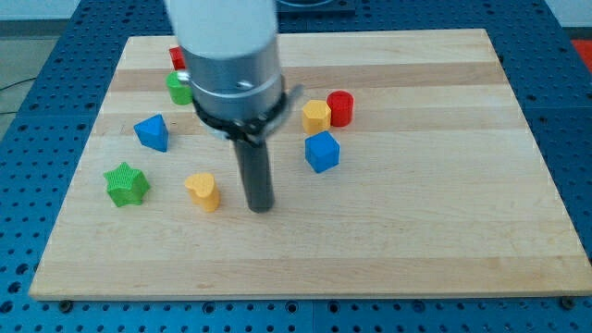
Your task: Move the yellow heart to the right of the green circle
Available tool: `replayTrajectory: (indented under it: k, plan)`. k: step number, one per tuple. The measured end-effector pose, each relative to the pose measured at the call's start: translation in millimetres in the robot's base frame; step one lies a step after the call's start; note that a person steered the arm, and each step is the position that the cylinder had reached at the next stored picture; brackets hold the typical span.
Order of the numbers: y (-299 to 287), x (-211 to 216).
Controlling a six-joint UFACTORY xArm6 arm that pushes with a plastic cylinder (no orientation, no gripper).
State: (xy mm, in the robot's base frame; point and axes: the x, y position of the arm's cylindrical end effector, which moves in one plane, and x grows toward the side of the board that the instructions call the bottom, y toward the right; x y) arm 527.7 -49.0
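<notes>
The rod's tip (261,207) rests on the wooden worktop (444,240), just right of the yellow heart (203,191), apart from it. The green circle (178,88) sits far left, half hidden behind the arm, a red block (176,57) beyond it. There's no gripper here, and no readable writing.

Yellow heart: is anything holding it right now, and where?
Nothing is held. My tip is bare, standing apart from the yellow heart, on its right in the view.
</notes>
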Motion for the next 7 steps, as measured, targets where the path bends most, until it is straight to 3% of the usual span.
replayTrajectory:
  k: [1, 3, 5, 6, 7]
  plan:
    - [-32.8, 12.7]
    - [-158.0, 14.4]
    - [-126.8, 5.3]
    - [-77.2, -10.8]
    - [-64.2, -38.1]
